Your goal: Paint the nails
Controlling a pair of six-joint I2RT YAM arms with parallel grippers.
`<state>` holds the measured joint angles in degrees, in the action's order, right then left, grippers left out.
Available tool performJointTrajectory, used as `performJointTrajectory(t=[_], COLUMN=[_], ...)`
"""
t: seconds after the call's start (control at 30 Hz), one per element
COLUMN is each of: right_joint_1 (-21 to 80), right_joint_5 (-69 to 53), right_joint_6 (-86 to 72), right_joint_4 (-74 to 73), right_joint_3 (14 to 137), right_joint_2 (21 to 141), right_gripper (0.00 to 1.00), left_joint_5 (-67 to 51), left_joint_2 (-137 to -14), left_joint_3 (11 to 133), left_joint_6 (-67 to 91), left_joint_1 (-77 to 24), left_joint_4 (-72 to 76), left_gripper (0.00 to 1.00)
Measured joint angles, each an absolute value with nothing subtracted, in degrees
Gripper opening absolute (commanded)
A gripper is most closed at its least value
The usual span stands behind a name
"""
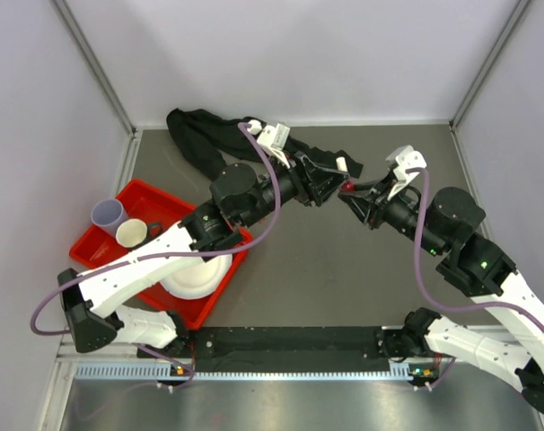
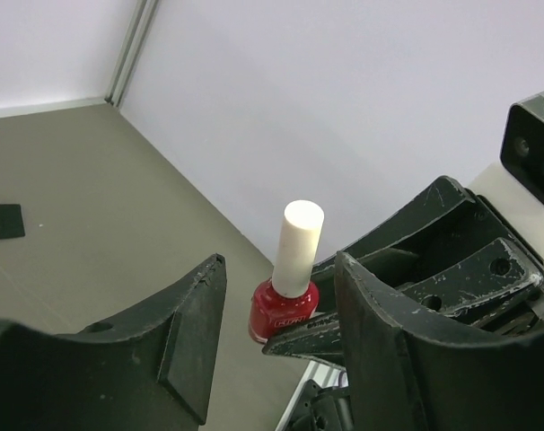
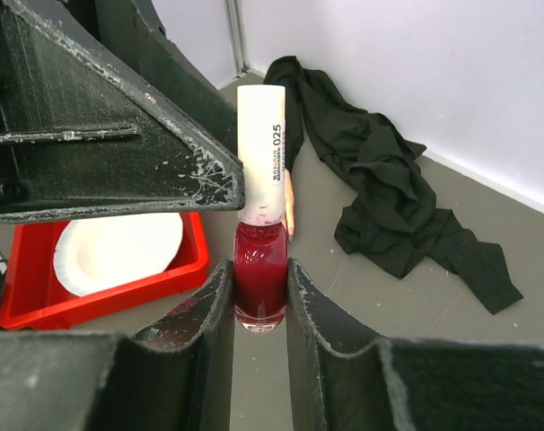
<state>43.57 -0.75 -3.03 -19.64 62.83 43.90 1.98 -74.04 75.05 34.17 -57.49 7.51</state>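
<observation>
The right gripper (image 3: 260,292) is nearest, its scuffed black plastic fingers drawn narrow and pinching the rounded glass body of a small polish bottle (image 3: 259,256) from both sides. The glass is glossy and full of dark red liquid, and the bottle stands upright. A tall, smooth white cylindrical cap (image 3: 261,135) rises from it, printed with "025".

The left gripper (image 2: 281,269) meets it from the opposite side. Its jaws are about half open and closing, with the cap standing between two chipped, wedge-shaped fingers. One of them lies just beside the cap, and whether it touches cannot be told.

Just behind the bottle, low on the matte grey table (image 1: 344,278), a thin sliver of a pale skin-coloured mannequin finger (image 3: 290,205) shows past the cap's edge. The nails themselves cannot be made out, because the bottle and the grippers cover most of that hand. It lies beyond both grippers, near the fabric.

Farther back, a crumpled soft black fabric (image 3: 389,197) sprawls toward the rear wall. Off to the left sits a red plastic tray (image 1: 160,202) holding a white round plate (image 3: 119,251) and two small cups.
</observation>
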Motion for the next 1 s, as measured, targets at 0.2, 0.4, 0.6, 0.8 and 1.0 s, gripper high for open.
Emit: performJointTrajectory(t=[0.2,0.4,0.6,0.8,1.0], right_joint_1=[43.6,43.6,43.4,43.4,43.5], right_joint_5=[-1.5,-2.9,-7.9,-20.0,-39.0], right_joint_6=[-3.2,-3.9,-5.6,-9.4,-17.3], right_joint_4=[-19.8,-19.9,-19.9,-19.2,-12.4], right_joint_3=[62.8,62.8,62.8,62.8,62.6], right_joint_2=[43.5,42.5,39.5,36.5,36.8], right_gripper=[0.00,0.00,0.00,0.00,0.00], left_joint_5=[-0.1,-5.6,-19.7,-35.6,-51.3], left_joint_2=[-75.4,-75.8,-75.5,-75.0,-76.9], left_joint_3=[75.3,75.3,73.7,69.8,67.1], left_joint_6=[34.2,32.2,29.8,33.5,48.6], left_joint_1=[-57.5,-57.4,-56.3,-55.2,-55.5], left_joint_4=[9.3,10.7,18.2,32.0,54.8], left_gripper=[0.41,0.06,0.00,0.00,0.03])
